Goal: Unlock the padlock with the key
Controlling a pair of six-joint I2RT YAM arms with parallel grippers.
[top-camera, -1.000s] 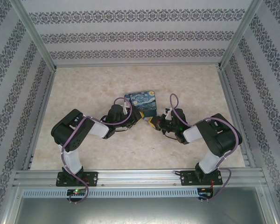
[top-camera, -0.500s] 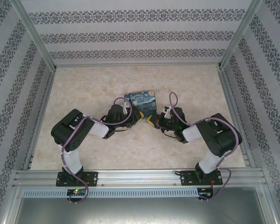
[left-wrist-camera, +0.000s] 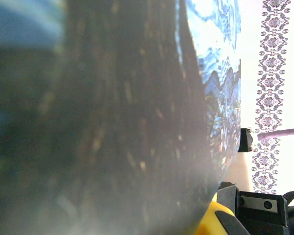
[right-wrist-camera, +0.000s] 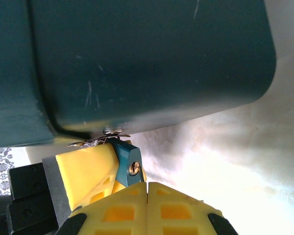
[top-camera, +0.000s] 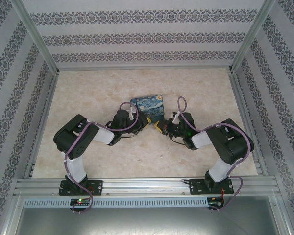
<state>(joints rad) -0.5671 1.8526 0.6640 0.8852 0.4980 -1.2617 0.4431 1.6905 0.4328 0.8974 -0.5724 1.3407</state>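
Judging progress as early: padlock (right-wrist-camera: pixel 129 165) sits mid-table under the tin's (top-camera: pixel 148 106) near edge, apparently clamped by my left gripper (top-camera: pixel 147 123). Right gripper (right-wrist-camera: pixel 147 193) is pinched closed, keyhole (right-wrist-camera: pixel 133 169) vacant.

Patterned wallpaper walls (top-camera: pixel 147 34) around beige marble tabletop (top-camera: pixel 103 88)

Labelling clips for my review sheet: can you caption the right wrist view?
Shut right gripper faces the keyhole of the blue padlock by the tin, left gripper's finger beside it.
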